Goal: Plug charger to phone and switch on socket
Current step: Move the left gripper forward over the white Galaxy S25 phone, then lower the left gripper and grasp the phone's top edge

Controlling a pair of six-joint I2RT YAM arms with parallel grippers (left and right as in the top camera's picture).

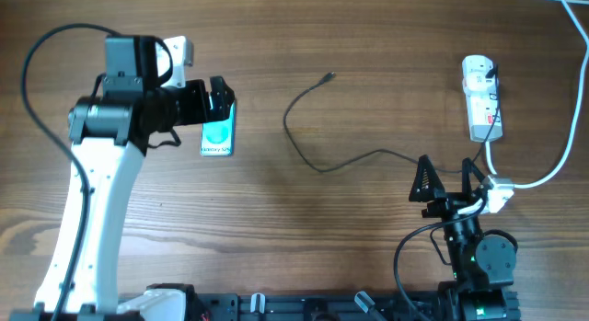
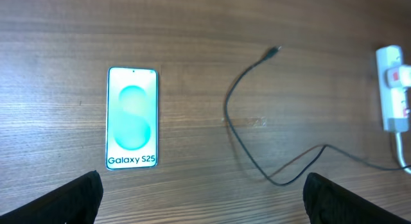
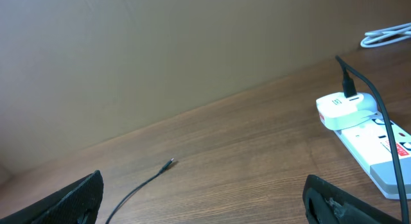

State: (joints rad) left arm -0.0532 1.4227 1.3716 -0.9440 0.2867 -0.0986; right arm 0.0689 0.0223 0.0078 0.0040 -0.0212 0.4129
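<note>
The phone [image 1: 217,139] lies flat on the wooden table, its teal "Galaxy S25" screen up; it shows in full in the left wrist view [image 2: 131,117]. My left gripper [image 1: 224,102] is open and empty, hovering over the phone's far end [image 2: 204,201]. The charger [image 1: 304,151] is a thin dark cable. Its free plug tip [image 1: 329,78] lies on the table mid-way between phone and socket [image 2: 275,51] [image 3: 168,163]. The socket [image 1: 482,100] is a white strip at the right with a white adapter [image 3: 343,110] plugged in. My right gripper [image 1: 449,178] is open and empty, near the socket.
A thick white cord [image 1: 557,169] runs from the socket down and loops back up along the right edge of the table. The charger cable curves across the table's middle towards the socket [image 2: 289,176].
</note>
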